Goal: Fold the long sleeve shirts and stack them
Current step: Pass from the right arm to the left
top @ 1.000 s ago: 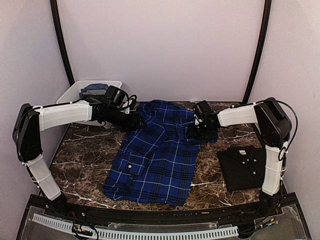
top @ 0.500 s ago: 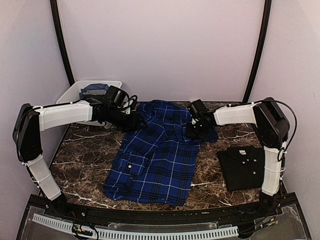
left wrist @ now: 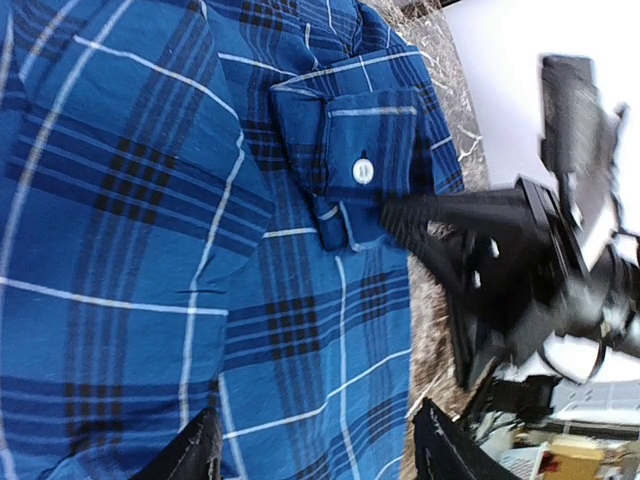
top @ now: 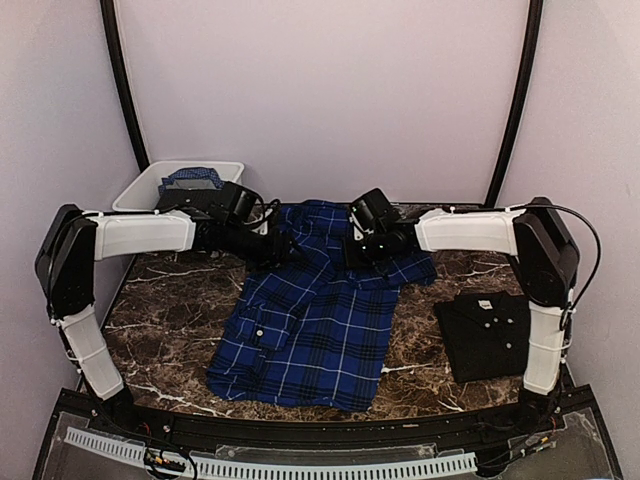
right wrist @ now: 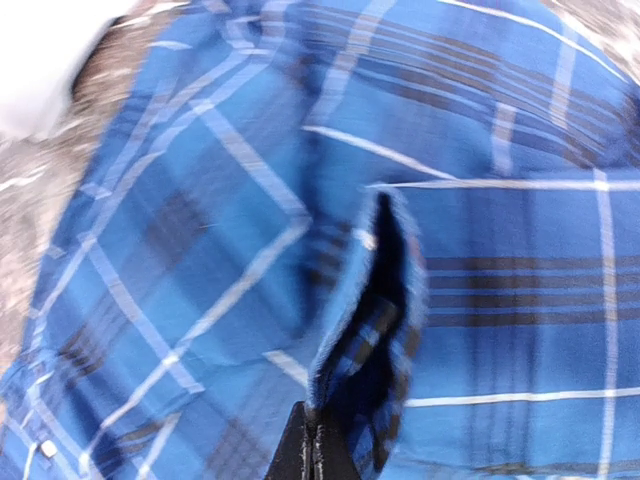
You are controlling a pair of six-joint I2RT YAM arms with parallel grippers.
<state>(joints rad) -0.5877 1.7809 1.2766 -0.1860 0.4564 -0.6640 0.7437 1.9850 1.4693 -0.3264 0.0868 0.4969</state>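
You're looking at a dark marble table (top: pixel 160 330). On it lie the blue plaid shirt (top: pixel 310 330) spread mid-table, the black shirt (top: pixel 490 335) folded at your right, and a white tub (top: pixel 140 185) far left.

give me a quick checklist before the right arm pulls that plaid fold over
1. Right gripper closed on cloth: ok, it pinches a raised fold of the plaid shirt.
2. Left gripper has its own hold: not ok, its jaws stand open over the shirt with nothing pinched.
3. Number of layers in the right pinch: cannot tell, the fold hides what is under it.
4. Black shirt out of the way: ok, it lies folded at the right, apart from the plaid one.
5. Rest of the plaid shirt lying flat: not ok, the far part between the arms is rumpled.
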